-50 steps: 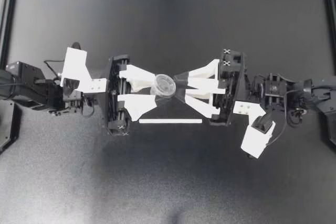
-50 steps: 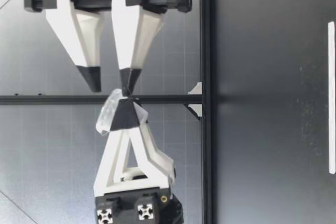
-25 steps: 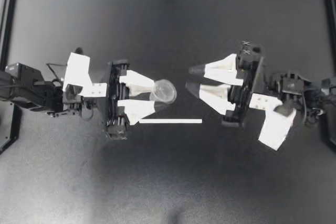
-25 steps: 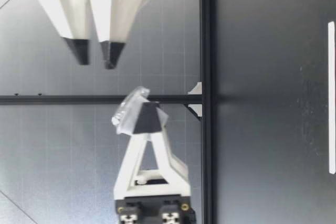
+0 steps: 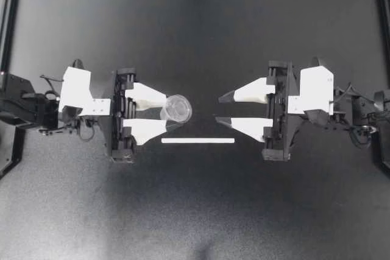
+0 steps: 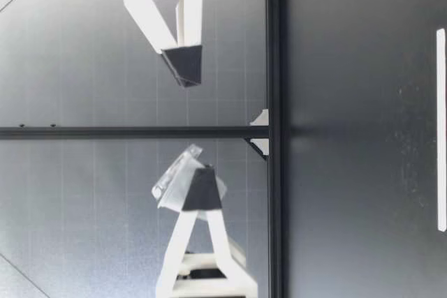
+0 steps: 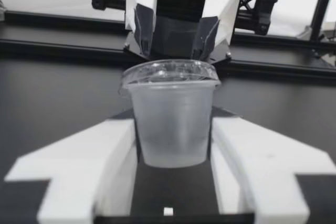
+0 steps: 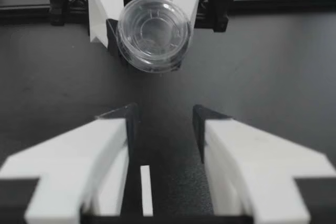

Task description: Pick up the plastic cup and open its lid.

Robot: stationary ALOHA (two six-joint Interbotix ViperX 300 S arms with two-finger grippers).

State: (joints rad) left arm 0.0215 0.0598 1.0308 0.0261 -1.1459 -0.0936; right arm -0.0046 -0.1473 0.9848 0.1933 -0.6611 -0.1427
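A clear plastic cup [image 5: 177, 109] with its lid on is held above the table, tilted, by my left gripper [image 5: 172, 111], which is shut on its sides. In the left wrist view the cup [image 7: 172, 116] sits between the white fingers [image 7: 94, 156], and the lid [image 7: 170, 72] faces my right gripper. That right gripper [image 5: 220, 109] hangs open a short way off, level with the cup and apart from it. From the right wrist the lid [image 8: 154, 32] shows face on, ahead of the open fingers [image 8: 113, 140]. In the low view the cup [image 6: 178, 176] is well above the table.
A thin white strip [image 5: 198, 140] lies on the dark table just in front of the two grippers. Black frame rails [image 5: 6, 41] run along the table's edges.
My right gripper has drawn back from the cup's lid, to the right, and turned its fingers level. My left gripper has shifted a little left, still holding the cup.
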